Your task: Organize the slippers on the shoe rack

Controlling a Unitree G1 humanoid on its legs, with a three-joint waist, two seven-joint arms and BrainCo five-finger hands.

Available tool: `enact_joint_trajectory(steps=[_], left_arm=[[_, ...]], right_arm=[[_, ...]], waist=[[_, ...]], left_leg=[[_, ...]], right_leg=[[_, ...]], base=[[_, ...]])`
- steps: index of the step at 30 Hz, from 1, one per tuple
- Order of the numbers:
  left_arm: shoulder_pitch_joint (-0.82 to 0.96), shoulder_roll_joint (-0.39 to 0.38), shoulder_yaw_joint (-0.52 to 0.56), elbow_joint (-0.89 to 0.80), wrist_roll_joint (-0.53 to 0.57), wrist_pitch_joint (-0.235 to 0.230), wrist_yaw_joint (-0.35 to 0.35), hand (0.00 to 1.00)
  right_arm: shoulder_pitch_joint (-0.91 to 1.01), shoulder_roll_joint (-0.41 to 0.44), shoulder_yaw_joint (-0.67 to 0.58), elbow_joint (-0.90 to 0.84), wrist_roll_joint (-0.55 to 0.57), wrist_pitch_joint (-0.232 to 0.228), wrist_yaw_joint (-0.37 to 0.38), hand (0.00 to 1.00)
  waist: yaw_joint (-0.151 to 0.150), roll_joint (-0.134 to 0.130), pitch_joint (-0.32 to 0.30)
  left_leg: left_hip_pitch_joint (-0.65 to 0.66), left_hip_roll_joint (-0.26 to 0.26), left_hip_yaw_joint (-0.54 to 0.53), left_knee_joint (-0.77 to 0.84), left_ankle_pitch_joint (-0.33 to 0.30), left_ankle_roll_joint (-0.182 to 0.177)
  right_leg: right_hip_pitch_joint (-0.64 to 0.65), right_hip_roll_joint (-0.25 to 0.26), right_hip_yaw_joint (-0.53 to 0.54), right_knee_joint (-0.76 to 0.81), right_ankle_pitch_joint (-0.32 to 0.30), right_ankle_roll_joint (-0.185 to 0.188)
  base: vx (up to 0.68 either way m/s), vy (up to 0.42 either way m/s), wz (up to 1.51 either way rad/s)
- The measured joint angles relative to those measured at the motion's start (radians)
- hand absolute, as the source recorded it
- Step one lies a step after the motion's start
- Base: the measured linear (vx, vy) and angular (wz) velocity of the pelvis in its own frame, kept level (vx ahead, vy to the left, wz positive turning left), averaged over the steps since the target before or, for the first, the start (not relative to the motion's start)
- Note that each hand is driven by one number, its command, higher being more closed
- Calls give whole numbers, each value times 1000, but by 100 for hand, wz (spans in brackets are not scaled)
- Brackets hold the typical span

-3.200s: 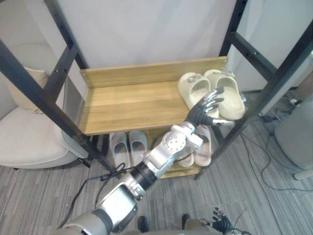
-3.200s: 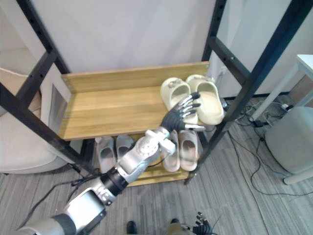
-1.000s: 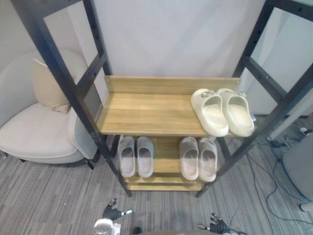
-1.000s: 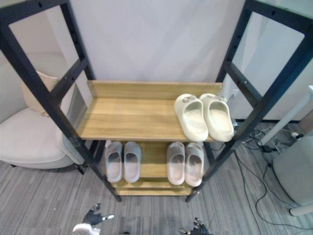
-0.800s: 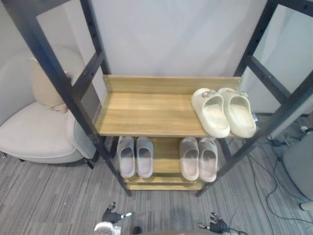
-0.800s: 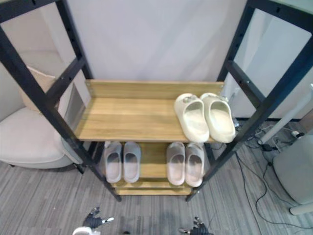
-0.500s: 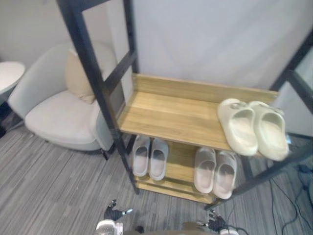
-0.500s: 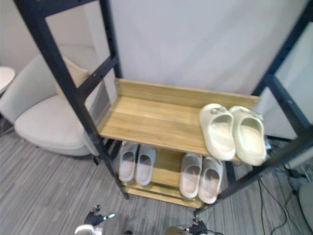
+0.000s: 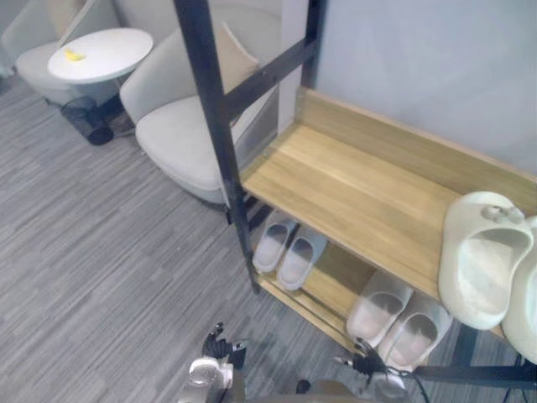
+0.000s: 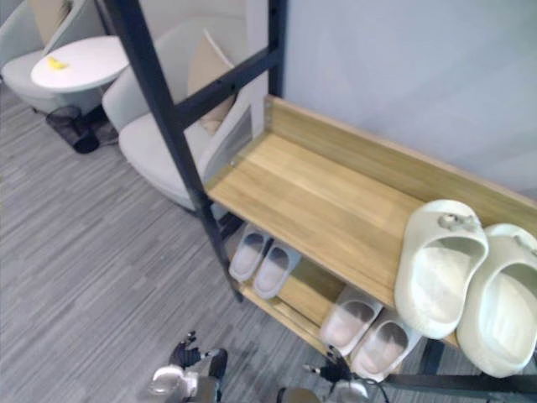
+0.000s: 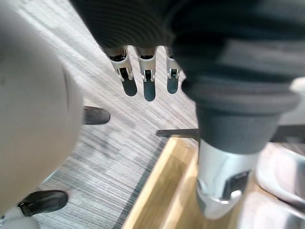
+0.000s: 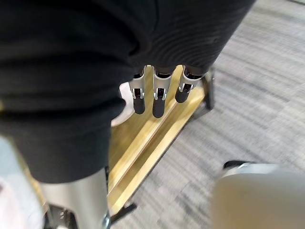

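On the rack's upper wooden shelf, at its right end, a cream pair of slippers lies side by side. The lower shelf holds a grey pair on the left and a pale pink pair on the right. My left hand hangs low near the floor in front of the rack. Its fingers are straight and hold nothing. My right hand also hangs low, just before the pink pair, with straight, empty fingers.
A black rack post stands at the shelf's left front corner. Left of the rack is a pale armchair with a cushion. Beyond it are a round white table and a dark bin. Grey carpet lies in front.
My left hand has left the cream slippers on the upper shelf and dropped to my side. The camera has since swung left, so the rack now sits at the right of the picture.
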Motion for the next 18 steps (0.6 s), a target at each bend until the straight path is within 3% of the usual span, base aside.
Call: enact_joint_trajectory(steps=[1,2,4,6,10,13,14,16,17,18], left_arm=[[0,0,-10,0,1,0,0,0],[3,0,-12,1,2,0,0,0],[6,10,-20,1,2,-1,3,0],[13,33,-41,4,4,0,4,0],[15,54,-49,20,12,0,5,0],[13,63,-48,39,12,0,4,0],[12,71,-47,40,11,0,4,0],[19,83,-41,37,11,-1,2,0],[20,87,-29,35,9,-2,1,0],[13,77,-29,40,6,-1,2,0]], right_arm=[[-1,-3,3,0,3,-1,-1,0],[-3,-10,2,0,14,-1,-1,0],[-7,-16,-1,1,15,-1,-2,0],[-9,-8,-2,3,16,-1,-2,0],[-16,1,-1,5,16,-1,-2,0],[-17,17,-2,6,17,0,-1,0],[-17,30,-5,7,17,1,-1,0],[-14,43,-24,22,17,3,0,0],[-11,46,-24,28,16,3,1,0],[-8,33,-23,31,16,5,3,0]], waist=[[-4,8,2],[-3,33,1],[-3,31,-2],[-2,27,-1],[0,27,-7],[4,9,-7],[5,-9,-4],[8,-49,-14],[8,-67,-22],[5,-48,-18]], left_leg=[[4,23,79,43,-34,16],[5,30,117,47,-53,17],[14,-8,99,-4,-55,13],[55,-76,74,-130,2,31],[104,-136,45,-281,84,57],[122,-164,10,-341,115,70],[147,-181,-6,-365,117,73],[148,-217,-1,-340,76,89],[126,-231,15,-265,26,99],[106,-229,-20,-210,-21,110]], right_leg=[[12,-8,-32,0,-1,3],[24,-8,-56,2,-7,24],[25,-22,-69,-7,-24,55],[42,-55,-99,-41,-7,84],[59,-73,-124,-93,14,100],[84,-82,-159,-118,29,120],[104,-95,-175,-128,25,129],[112,-136,-200,-99,-21,166],[113,-172,-213,-48,-40,217],[67,-190,-170,125,-20,205]], base=[[-53,145,76],[-47,135,74],[-48,115,60],[-68,144,56],[-19,102,33],[38,49,33],[73,85,38],[112,100,37],[192,63,31],[193,86,40]])
